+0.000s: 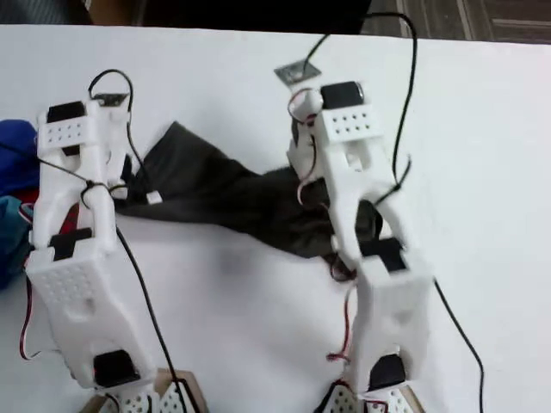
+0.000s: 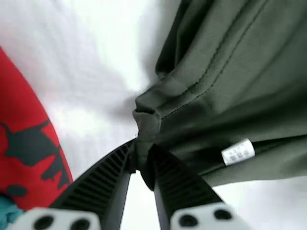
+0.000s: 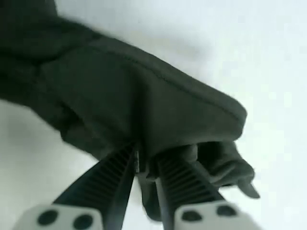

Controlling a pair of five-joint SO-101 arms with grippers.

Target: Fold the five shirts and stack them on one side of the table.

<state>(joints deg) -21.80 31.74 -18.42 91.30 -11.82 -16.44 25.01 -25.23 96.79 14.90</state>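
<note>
On dark shirt (image 2: 230, 72), white label (image 2: 238, 152)

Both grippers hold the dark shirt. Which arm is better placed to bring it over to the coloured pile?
Left, probably: the left gripper pinches the shirt at its edge beside the red shirt in the pile, while the right gripper holds the far end, away from it.

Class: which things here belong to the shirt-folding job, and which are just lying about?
Job: dark grey-green fabric shirt, held by left end effector and right end effector; red printed fabric shirt; blue fabric shirt.
Lying about: nothing.
</note>
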